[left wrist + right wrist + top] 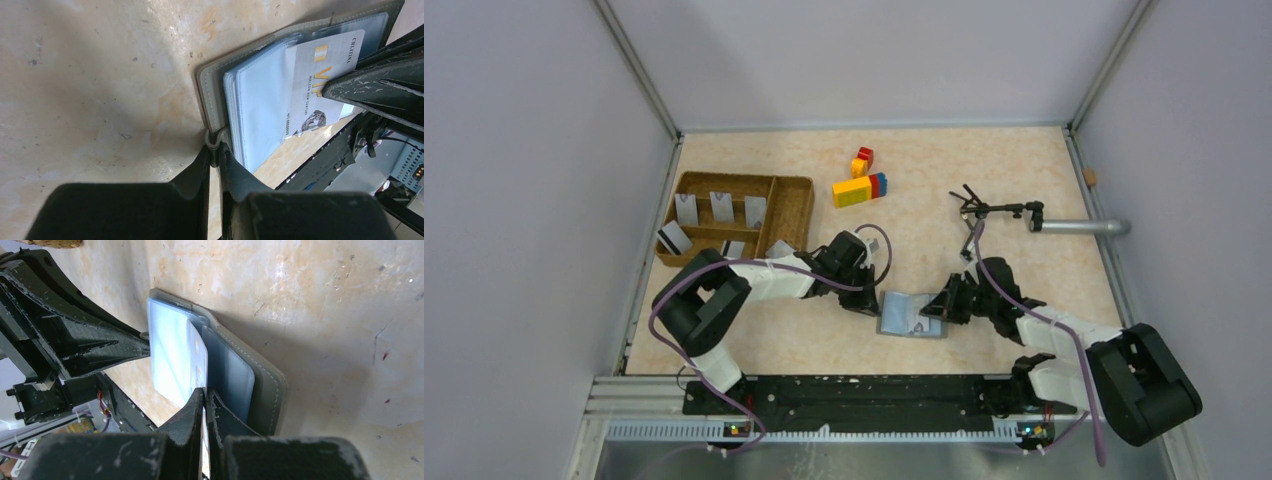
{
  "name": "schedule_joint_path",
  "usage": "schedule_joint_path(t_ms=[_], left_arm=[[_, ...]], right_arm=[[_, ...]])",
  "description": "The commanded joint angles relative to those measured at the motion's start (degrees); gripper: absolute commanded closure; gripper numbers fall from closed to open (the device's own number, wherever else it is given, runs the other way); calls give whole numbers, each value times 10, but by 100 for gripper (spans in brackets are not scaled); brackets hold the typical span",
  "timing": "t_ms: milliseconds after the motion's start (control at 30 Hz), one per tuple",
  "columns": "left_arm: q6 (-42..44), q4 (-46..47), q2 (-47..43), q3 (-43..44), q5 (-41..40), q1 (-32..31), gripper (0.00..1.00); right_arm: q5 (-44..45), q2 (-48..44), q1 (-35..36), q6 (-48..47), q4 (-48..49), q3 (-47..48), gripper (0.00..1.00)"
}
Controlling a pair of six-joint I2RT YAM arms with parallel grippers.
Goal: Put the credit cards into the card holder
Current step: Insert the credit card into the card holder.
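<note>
**Card at the sleeve, both sides pinched**

Your left end effector (215,148) is clamped on the card holder's (209,100) left edge, pinning it open on the worktop (100,90). Your right end effector (205,399) is closed tight on 1 credit card (198,360), whose far end lies just ahead across the clear sleeves. Push crooked and the card may ride over the sleeve mouth or buckle. Ease the left grip and the holder slides away.

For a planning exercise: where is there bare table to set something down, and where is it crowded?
Bare: the table between toy blocks and far-right corner; the near strip before the card holder. Crowded: the holder, flanked by left gripper and right gripper.
</note>
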Motion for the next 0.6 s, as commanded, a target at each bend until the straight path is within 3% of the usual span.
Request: schedule_joint_path(t_ms=[0,567], left_arm=[[2,0,21,-1,-10,-6,91],[2,-2,25,2,-10,-5,98]], right_arm=[[57,-3,-3,-31,-9,-6,100],[88,-12,-3,-68,-50,8,100]])
